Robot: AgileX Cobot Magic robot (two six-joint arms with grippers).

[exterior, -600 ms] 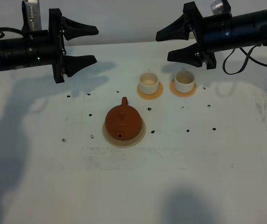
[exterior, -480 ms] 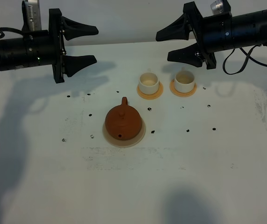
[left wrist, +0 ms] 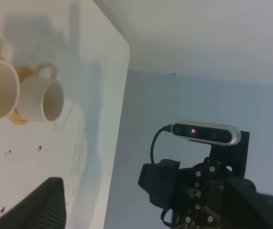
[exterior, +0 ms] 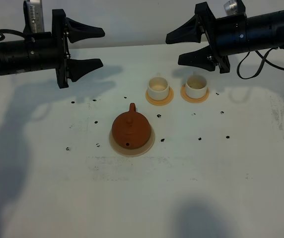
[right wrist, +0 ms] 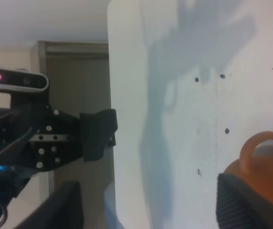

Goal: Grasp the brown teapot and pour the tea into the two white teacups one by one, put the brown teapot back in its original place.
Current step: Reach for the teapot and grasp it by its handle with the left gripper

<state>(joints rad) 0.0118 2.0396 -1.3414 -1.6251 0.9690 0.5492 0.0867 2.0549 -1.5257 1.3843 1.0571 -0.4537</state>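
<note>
The brown teapot [exterior: 130, 128] sits on the pale beige disc [exterior: 150, 143] at the table's middle, handle toward the back. The two white teacups [exterior: 158, 87] [exterior: 196, 85] stand behind and to its right, each on a small orange-tan coaster [exterior: 159, 100]. My left gripper [exterior: 102, 47] hovers open and empty at the back left, high above the table. My right gripper [exterior: 173, 49] hovers open and empty at the back right, above the cups. The left wrist view shows both cups [left wrist: 0, 88] [left wrist: 43, 98]. The right wrist view shows the teapot's handle [right wrist: 264, 147].
Small black marks [exterior: 96, 145] dot the white table [exterior: 191, 188]. The table's far edge runs just behind both grippers. In each wrist view the other arm with its camera shows beyond the table's edge [left wrist: 198, 191] [right wrist: 46, 138].
</note>
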